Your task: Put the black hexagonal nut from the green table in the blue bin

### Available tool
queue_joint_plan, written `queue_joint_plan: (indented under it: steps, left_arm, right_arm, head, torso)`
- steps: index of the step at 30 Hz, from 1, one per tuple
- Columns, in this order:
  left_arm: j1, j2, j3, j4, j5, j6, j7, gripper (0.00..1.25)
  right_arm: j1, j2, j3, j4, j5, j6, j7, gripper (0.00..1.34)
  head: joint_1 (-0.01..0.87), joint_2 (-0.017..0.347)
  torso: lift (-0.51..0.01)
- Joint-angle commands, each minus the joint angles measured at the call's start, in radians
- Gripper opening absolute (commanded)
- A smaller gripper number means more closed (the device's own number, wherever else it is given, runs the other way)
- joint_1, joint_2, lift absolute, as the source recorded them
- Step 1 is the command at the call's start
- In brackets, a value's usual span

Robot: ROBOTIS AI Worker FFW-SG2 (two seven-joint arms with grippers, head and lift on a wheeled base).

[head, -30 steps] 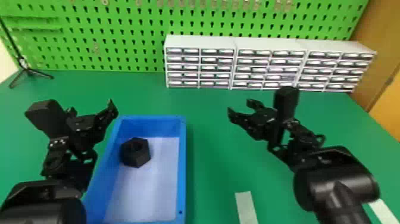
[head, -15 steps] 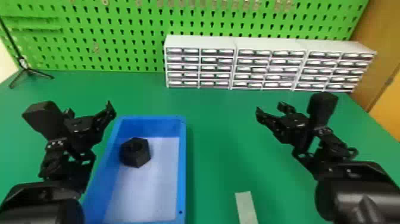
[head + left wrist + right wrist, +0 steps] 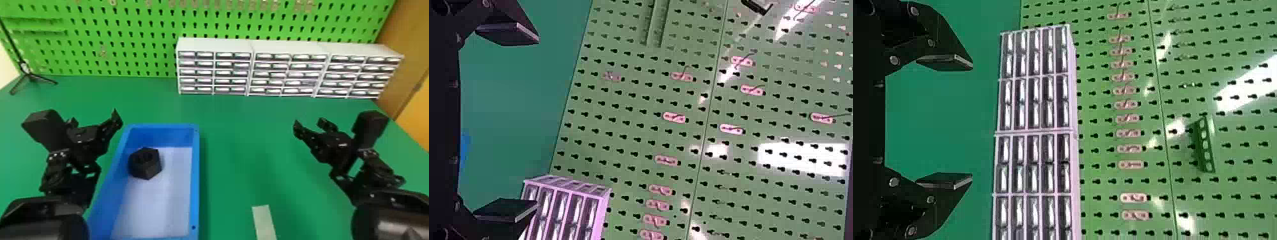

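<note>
Left end effector [image 3: 94, 119] and right end effector [image 3: 309, 123] released, well apart, nut [image 3: 145, 163] within blue bin [image 3: 195, 178] edges

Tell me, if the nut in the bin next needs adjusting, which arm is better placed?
Left, I think: the left gripper is open, left of the bin; the right gripper is farther from the nut.

This place looks like a workshop, or maybe a lab with a work corner. Behind the green table [image 3: 236, 153] there stands a green pegboard [image 3: 153, 22], full of keyhole slots, and metal hooks [image 3: 674, 117] are fixed on it. Along the back edge of the table are white small-parts drawer cabinets [image 3: 214, 71], placed side by side, with many little drawers.
</note>
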Motion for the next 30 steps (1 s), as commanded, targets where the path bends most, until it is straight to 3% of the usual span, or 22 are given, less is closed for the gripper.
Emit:
queue_joint_plan:
  steps: [1, 8, 30]
  left_arm:
    - [-0.001, 0.0, 0.0, 0.0, 0.0, 0.0, 0.0, 1.12]
    - [-0.003, 0.0, -0.001, 0.0, 0.0, 0.0, 0.0, 1.12]
    - [-0.006, -0.006, 0.002, 0.0, -0.002, -0.008, 0.0, 1.12]
  right_arm:
    - [0.003, 0.004, -0.022, 0.0, -0.009, -0.007, 0.0, 0.87]
    - [0.002, -0.011, -0.039, 0.0, -0.026, -0.019, 0.0, 0.87]
    - [-0.006, -0.019, -0.052, 0.0, -0.028, -0.022, 0.0, 0.87]
  head:
    - [0.692, 0.008]
    - [0.692, 0.008]
    - [0.692, 0.008]
  torso:
    - [-0.097]
    - [-0.097]
    - [-0.097]
